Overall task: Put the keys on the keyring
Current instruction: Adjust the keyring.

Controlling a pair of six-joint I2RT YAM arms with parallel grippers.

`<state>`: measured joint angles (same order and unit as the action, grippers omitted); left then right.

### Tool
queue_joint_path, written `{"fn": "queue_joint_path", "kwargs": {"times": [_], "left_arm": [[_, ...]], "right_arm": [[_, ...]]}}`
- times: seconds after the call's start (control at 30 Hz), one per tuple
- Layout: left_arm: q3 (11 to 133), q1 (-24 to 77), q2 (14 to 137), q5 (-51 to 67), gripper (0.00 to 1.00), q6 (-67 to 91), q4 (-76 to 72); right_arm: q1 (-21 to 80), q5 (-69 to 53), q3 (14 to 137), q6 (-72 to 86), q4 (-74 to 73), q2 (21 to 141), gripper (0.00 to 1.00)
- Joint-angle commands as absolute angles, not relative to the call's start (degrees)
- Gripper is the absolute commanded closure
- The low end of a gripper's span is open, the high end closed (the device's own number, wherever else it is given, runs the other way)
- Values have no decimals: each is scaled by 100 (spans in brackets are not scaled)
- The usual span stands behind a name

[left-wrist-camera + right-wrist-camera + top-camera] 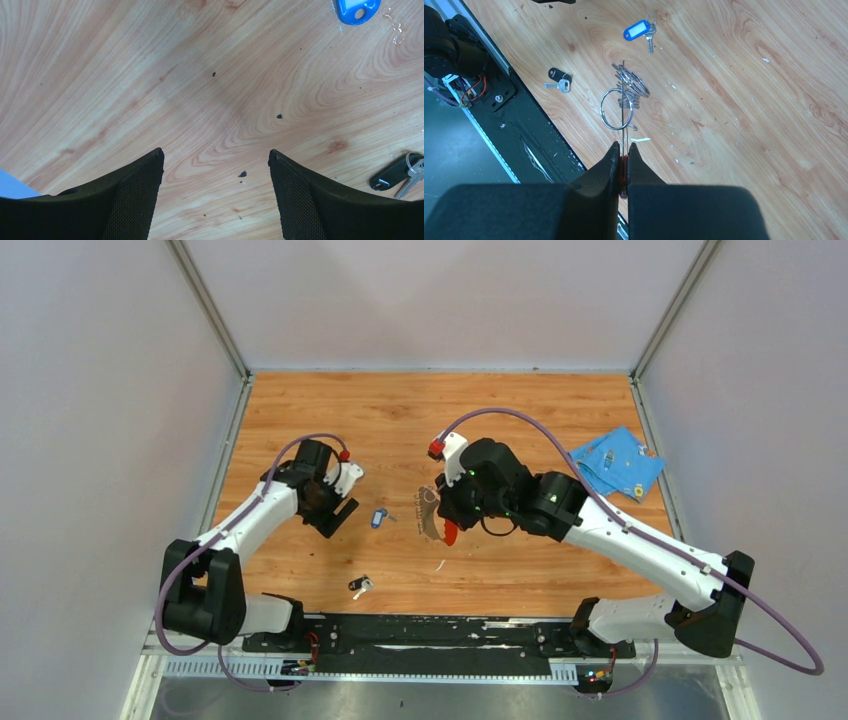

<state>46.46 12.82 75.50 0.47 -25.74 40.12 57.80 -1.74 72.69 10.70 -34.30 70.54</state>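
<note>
Firstly, nearest the arm bases, the black-headed key [360,585] is seen lying flat on the table [400,410], well apart from both grippers. Farther in, the blue-headed key [378,518] lies between the left gripper [338,502] and the keyring [432,515]. Two keys are counted, one of each colour, and a small ring of its own is seen at each head.

The left gripper's jaws are spread over bare wood, with nothing between them. The right gripper [623,150] is pressed together on the red end of the keyring, so the strap is held clear of the table and hangs just beside the blue-headed key. One keyring is counted. Large rings hang from it, with a cluster of smaller rings [630,82] too tangled to be counted.

The keys are judged light, stiff and thin, and likely to skate on the smooth wood. A pinch across the plastic head is suggested, so that the ring end is left free. The strap is judged pliant and the metal rings springy, so some swing is to be expected.

Farthest off, one blue cloth [615,462] lies at the right edge.
</note>
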Motion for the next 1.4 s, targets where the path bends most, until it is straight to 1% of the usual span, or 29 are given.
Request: {"fn": "queue_joint_path", "kwargs": {"times": [0.0,0.23,0.5,0.63,0.73,0.87,1.03,1.07,1.37], "left_arm": [[4803,1249,7613,62,19,-2618,4221],[4653,1257,8336,-193,13,-2723,3957],[4606,1274,9271,-586,12,-2760,3382],[4502,1348,9434,-597,12,-2771,3233],[4513,1353,9217,-479,12,-2723,3269],[4761,1362,8559,-66,11,-2622,3768],[4647,1362,7273,549,2,-2520,3830],[4600,1360,7110,648,1,-2443,3782],[4599,1358,7181,549,0,-2519,3877]], "right_arm": [[5674,-195,7234,1125,-3427,6916,100],[5647,-251,7144,1167,-3291,6942,100],[5649,-278,6553,1425,-2689,6747,100],[5651,-245,6368,1489,-2582,6601,100],[5650,-249,6330,1450,-2584,6549,100],[5651,-281,6384,1406,-2592,6557,100],[5638,-257,6466,1345,-2586,6622,100],[5634,-274,6480,1354,-2592,6643,100],[5623,-417,6592,1427,-2610,6776,100]]}}
